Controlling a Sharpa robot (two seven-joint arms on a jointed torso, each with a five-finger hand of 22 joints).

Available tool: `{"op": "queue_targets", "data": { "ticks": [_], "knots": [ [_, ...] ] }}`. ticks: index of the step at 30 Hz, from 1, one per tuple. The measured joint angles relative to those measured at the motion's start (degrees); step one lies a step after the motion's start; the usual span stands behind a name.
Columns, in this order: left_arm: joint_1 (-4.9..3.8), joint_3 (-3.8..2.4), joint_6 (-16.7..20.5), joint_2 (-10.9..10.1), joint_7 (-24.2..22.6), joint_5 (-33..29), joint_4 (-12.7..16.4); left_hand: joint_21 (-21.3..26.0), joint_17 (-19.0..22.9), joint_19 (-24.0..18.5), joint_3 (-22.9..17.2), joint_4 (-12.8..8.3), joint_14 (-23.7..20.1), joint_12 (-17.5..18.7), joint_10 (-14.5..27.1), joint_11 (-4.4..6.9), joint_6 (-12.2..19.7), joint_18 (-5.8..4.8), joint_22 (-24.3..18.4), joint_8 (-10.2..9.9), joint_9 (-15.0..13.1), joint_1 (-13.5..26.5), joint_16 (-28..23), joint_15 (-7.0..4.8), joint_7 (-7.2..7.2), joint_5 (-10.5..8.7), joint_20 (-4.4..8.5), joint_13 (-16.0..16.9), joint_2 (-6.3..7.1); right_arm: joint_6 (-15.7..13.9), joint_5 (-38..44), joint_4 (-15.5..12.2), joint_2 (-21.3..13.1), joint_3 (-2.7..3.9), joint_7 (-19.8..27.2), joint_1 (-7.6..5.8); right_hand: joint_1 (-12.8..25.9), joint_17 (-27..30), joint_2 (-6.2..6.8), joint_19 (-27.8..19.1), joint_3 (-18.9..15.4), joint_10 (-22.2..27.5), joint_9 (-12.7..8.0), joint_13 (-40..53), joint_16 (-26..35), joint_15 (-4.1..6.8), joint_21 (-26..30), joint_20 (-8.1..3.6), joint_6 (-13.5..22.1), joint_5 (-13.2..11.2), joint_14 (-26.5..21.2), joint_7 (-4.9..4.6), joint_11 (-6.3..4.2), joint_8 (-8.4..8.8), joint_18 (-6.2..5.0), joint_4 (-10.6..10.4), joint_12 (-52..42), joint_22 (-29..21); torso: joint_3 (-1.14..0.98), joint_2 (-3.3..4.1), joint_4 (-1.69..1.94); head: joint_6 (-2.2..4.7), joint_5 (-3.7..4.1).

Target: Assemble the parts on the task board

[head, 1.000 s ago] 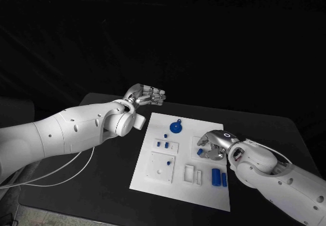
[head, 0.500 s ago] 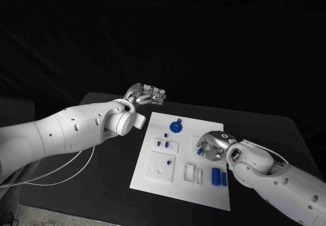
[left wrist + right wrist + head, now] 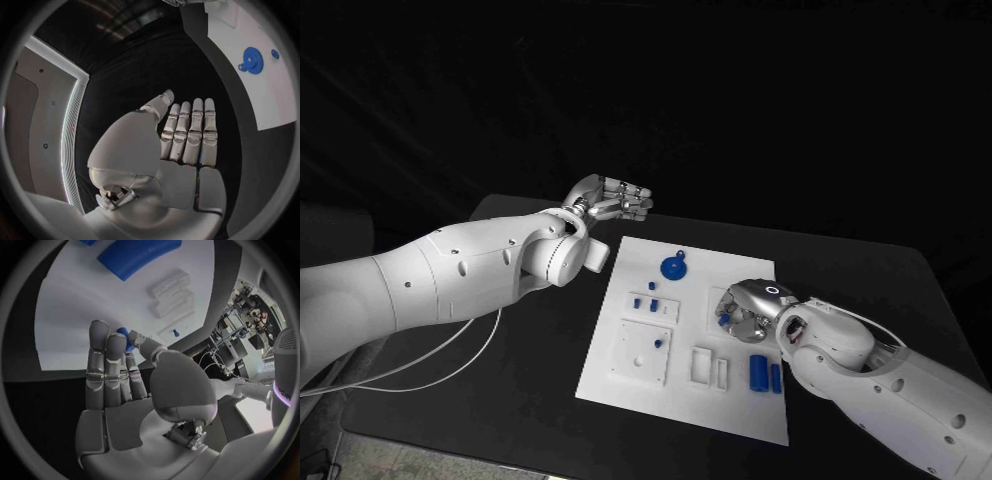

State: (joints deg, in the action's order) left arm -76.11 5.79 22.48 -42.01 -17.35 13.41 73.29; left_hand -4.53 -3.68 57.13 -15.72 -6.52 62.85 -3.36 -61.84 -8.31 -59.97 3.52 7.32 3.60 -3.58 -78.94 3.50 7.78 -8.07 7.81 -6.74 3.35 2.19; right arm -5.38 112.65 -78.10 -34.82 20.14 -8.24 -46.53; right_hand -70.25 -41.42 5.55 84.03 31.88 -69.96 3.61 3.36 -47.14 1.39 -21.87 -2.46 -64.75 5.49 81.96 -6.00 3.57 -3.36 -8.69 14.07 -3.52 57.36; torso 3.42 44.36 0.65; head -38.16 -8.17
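The white rectangular task board (image 3: pixel 678 340) lies at centre frame on the black bench (image 3: pixel 502 330), its long axis running from upper right to lower left. The right hand (image 3: pixel 750 309) sits over the board's right edge, thumb and fingers (image 3: pixel 116 347) pinching a small blue peg (image 3: pixel 124 335). A round blue gear (image 3: pixel 674 269) rests near the board's upper end; two blue cylinders (image 3: pixel 764 375) lie lengthwise at its lower right. The left hand (image 3: pixel 613 203) hovers off the board at upper left, fingers together and slightly bent, holding nothing.

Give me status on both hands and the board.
Left hand off the board, fingers slightly bent, holding nothing. Right hand over the task board, fingers pinching a small blue part. Nothing in the way.
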Motion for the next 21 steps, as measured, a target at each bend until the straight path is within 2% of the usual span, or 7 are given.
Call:
{"op": "queue_targets", "data": {
  "ticks": [4,8,11,16,21],
  "knots": [
    [0.0,0.0,0.0,-0.01,0.02,0.0,-0.02,0.0,0.0,0.0,0.0,0.0,0.0,0.0,0.0,0.0,0.0,0.0,0.0,0.0,0.0,0.0,0.0,0.0,0.0,0.0,0.0,0.0,0.0,-0.45,0.23,0.25,0.04,-0.07,-0.02,-0.06,-0.19,0.0,-0.94,0.01,0.32,-2.65,0.08,0.0,0.0,0.49,-0.23,-0.65,-2.53,-0.52,0.0,0.22,-0.73,-0.28,0.64,-0.33,0.16,0.16,0.01,0.01,0.03,-0.09,-0.03],
    [0.0,0.0,0.0,-0.02,0.04,0.0,-0.04,0.0,0.0,0.0,0.0,0.0,0.0,0.0,0.0,0.0,0.0,0.0,0.0,0.0,0.0,0.0,0.0,0.0,0.0,0.0,0.0,0.0,0.0,-1.61,0.47,0.29,0.13,-0.14,-0.13,-0.04,-0.04,-0.08,-1.2,0.01,1.01,-4.9,0.11,0.04,0.05,1.2,-0.7,-1.23,-4.82,0.95,0.11,0.76,-1.27,-0.04,1.24,-0.25,0.28,0.71,0.01,0.01,0.0,-0.2,-0.13],
    [0.0,0.0,0.0,-0.02,0.05,0.0,-0.05,0.0,0.0,0.0,0.0,0.0,0.0,0.0,0.0,0.0,0.0,0.0,0.0,0.0,0.0,0.0,0.0,0.0,0.0,0.0,0.0,0.0,0.0,-2.51,0.68,0.24,0.19,-0.18,-0.25,0.0,-0.06,-0.08,-1.2,0.01,1.52,-5.77,0.15,0.12,0.11,1.58,-1.11,-1.68,-6.03,0.73,0.13,1.09,-1.17,-0.05,1.66,0.26,0.28,1.26,0.01,0.0,0.0,-0.23,-0.15],
    [0.0,0.0,0.0,0.0,0.07,0.0,-0.09,0.0,0.0,0.0,0.0,0.0,0.0,0.0,0.0,0.0,0.0,0.01,0.0,0.0,0.0,0.0,0.0,0.0,0.0,0.0,0.0,0.0,0.0,-4.26,1.3,-0.11,0.2,-0.28,-0.68,0.12,-0.21,-0.16,-1.34,-0.05,2.81,-6.14,0.16,0.47,0.26,1.79,-1.97,-1.88,-6.74,-0.83,0.33,1.08,-0.82,-0.16,2.09,0.85,0.27,2.23,0.01,-0.01,0.0,-0.24,-0.2],
    [0.0,0.0,0.0,0.0,0.09,0.0,-0.23,0.0,0.0,0.0,0.0,0.0,0.0,0.0,0.0,0.0,0.0,0.0,0.0,0.0,0.0,0.0,0.0,0.0,0.0,0.0,0.0,0.0,0.0,-6.38,1.63,-1.1,-0.12,-0.21,-1.08,0.17,-0.35,-0.3,-1.51,-0.09,3.26,-6.14,0.63,0.23,0.37,1.99,-2.05,-2.36,-6.88,-1.07,0.54,1.22,-0.82,-0.16,2.57,1.04,0.32,2.84,0.01,-0.02,0.01,-0.26,-0.42]
  ]
}}
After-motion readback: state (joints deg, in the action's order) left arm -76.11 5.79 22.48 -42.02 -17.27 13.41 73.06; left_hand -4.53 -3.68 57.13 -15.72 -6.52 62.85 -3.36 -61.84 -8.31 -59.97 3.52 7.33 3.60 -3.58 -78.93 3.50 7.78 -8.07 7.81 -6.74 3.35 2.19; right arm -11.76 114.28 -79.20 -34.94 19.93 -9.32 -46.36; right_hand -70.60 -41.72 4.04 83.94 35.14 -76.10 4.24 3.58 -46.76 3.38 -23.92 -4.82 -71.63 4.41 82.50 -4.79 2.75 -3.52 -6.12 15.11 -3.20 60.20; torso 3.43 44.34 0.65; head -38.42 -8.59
